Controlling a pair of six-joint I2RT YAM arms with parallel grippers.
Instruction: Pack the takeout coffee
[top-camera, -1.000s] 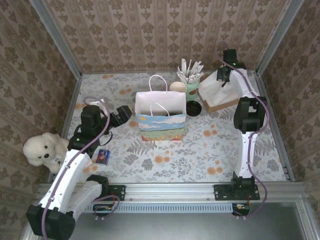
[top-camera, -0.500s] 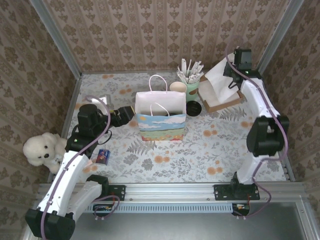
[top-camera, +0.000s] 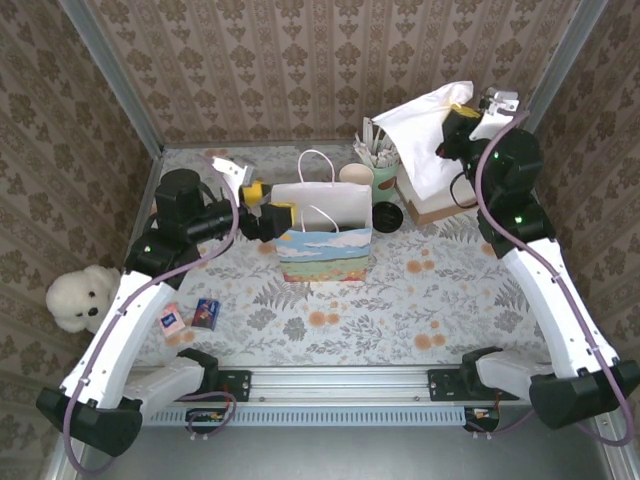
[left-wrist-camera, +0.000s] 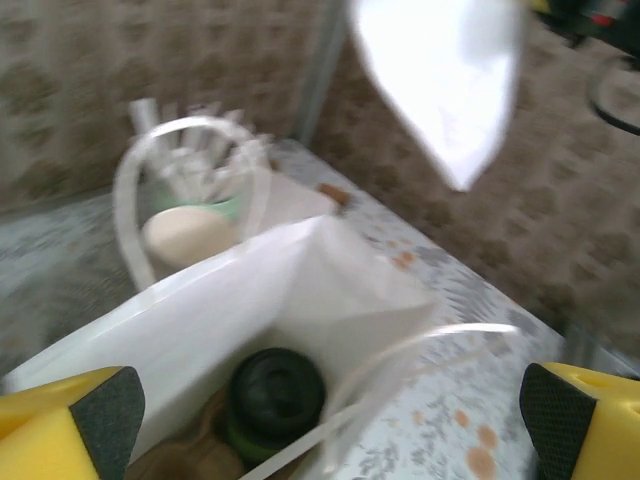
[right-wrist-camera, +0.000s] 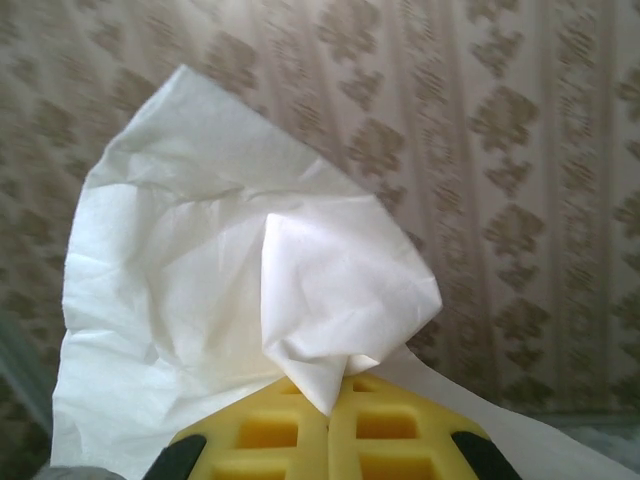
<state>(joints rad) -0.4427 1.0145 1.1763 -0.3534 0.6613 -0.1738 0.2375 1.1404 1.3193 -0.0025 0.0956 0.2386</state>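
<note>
A small cream paper cup (top-camera: 355, 175) stands behind the white paper bag (top-camera: 322, 235), next to the green cup of white sticks (top-camera: 383, 160). The same cream cup (left-wrist-camera: 190, 232) appears past the bag's rim (left-wrist-camera: 210, 300) in the left wrist view. Inside the bag sit a green cup with a black lid (left-wrist-camera: 275, 395) and a blurred brown shape (left-wrist-camera: 180, 462), likely the carrier tray. My left gripper (top-camera: 266, 203) (left-wrist-camera: 325, 430) hangs open over the bag's left end. My right gripper (top-camera: 455, 125) (right-wrist-camera: 330, 395) is raised high at the back right, shut on a white napkin (top-camera: 425, 135) (right-wrist-camera: 230, 270).
A brown box (top-camera: 437, 207) sits at the back right under the hanging napkin. A black lid (top-camera: 388, 215) lies beside the bag. Two small packets (top-camera: 190, 317) lie at the front left. A white teddy bear (top-camera: 75, 297) sits outside the left rail.
The right arm swung up and lifted the napkin off the brown box into the air. The left arm rose and moved right, bringing its gripper over the bag's left end.
</note>
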